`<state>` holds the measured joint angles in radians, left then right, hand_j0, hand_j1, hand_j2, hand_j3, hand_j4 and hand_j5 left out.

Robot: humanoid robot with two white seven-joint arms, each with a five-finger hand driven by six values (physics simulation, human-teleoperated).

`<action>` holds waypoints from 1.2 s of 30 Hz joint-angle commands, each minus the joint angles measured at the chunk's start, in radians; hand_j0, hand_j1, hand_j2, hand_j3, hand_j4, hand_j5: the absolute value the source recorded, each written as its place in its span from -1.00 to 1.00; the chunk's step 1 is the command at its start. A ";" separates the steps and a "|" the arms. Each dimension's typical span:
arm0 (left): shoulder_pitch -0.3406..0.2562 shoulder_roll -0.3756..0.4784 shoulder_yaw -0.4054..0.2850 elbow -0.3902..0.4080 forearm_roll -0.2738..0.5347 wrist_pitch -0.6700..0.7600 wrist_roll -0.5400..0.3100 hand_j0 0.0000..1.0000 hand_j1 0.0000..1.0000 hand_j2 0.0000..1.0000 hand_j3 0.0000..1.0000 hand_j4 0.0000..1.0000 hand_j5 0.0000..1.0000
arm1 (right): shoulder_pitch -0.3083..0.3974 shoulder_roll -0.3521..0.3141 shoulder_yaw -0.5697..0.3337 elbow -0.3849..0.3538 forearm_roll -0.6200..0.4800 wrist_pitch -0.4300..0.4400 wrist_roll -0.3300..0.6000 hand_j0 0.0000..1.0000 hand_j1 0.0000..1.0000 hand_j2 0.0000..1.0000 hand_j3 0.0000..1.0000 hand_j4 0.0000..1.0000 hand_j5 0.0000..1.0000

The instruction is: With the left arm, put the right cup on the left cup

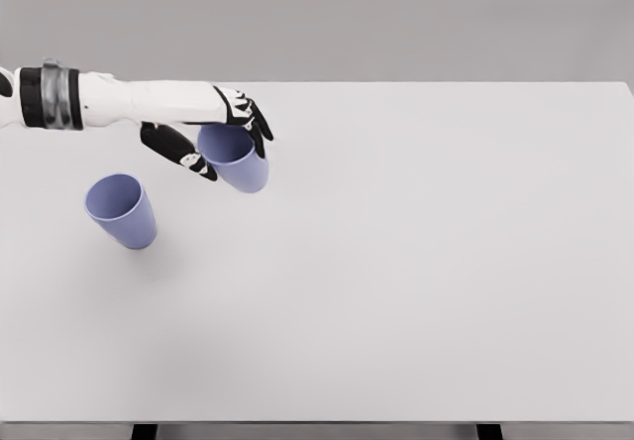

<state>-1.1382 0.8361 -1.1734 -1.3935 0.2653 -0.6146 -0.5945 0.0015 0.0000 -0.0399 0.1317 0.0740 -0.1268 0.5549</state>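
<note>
Two light purple cups show in the head view. The left cup [122, 210] stands upright on the white table [416, 262] with its mouth open to the top. The right cup [236, 159] is up and to its right, near the table's far left part, with my left hand [226, 135] wrapped around its rim: the fingers [254, 121] curl over the far side and the thumb [180, 151] presses the near side. Whether this cup touches the table I cannot tell. The two cups are apart.
The table's far edge runs just behind the hand, and its front edge lies along the bottom of the picture. A plain grey wall [396, 14] fills the background.
</note>
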 commanded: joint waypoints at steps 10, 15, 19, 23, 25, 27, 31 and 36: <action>-0.038 0.158 -0.002 -0.067 0.094 0.004 -0.016 0.01 0.01 0.01 0.01 0.01 0.01 | 0.000 0.000 0.000 0.000 0.001 -0.001 0.000 1.00 1.00 1.00 1.00 1.00 1.00; -0.072 0.215 -0.009 -0.070 0.095 0.004 -0.016 0.02 0.02 0.02 0.02 0.02 0.02 | 0.000 0.000 0.000 0.000 0.001 -0.001 0.000 1.00 1.00 1.00 1.00 1.00 1.00; -0.084 0.258 -0.014 -0.072 0.095 0.004 -0.016 0.03 0.03 0.03 0.03 0.03 0.03 | 0.000 0.000 0.000 0.000 0.001 -0.001 0.000 1.00 1.00 1.00 1.00 1.00 1.00; -0.094 0.305 -0.014 -0.073 0.095 0.004 -0.016 0.04 0.04 0.04 0.04 0.04 0.04 | 0.000 0.000 0.000 0.000 0.001 -0.001 0.000 1.00 1.00 1.00 1.00 1.00 1.00; -0.095 0.333 -0.014 -0.081 0.094 0.004 -0.016 0.05 0.05 0.05 0.05 0.05 0.05 | 0.000 0.000 0.000 0.000 0.001 -0.001 0.000 1.00 1.00 1.00 1.00 1.00 1.00; -0.094 0.366 -0.014 -0.107 0.094 0.004 -0.016 0.05 0.05 0.05 0.05 0.05 0.05 | 0.000 0.000 0.000 0.000 0.001 -0.001 0.000 1.00 1.00 1.00 1.00 1.00 1.00; -0.094 0.400 -0.015 -0.134 0.094 0.004 -0.016 0.05 0.05 0.05 0.05 0.05 0.05 | 0.000 0.000 0.000 0.000 0.001 -0.001 0.000 1.00 1.00 1.00 1.00 1.00 1.00; -0.094 0.422 -0.019 -0.144 0.094 0.004 -0.016 0.06 0.06 0.06 0.06 0.06 0.06 | 0.000 0.000 0.000 0.000 0.001 -0.001 0.000 1.00 1.00 1.00 1.00 1.00 1.00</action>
<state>-1.2318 1.2440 -1.1927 -1.5297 0.3515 -0.6141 -0.6118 0.0015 0.0000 -0.0399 0.1316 0.0740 -0.1268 0.5549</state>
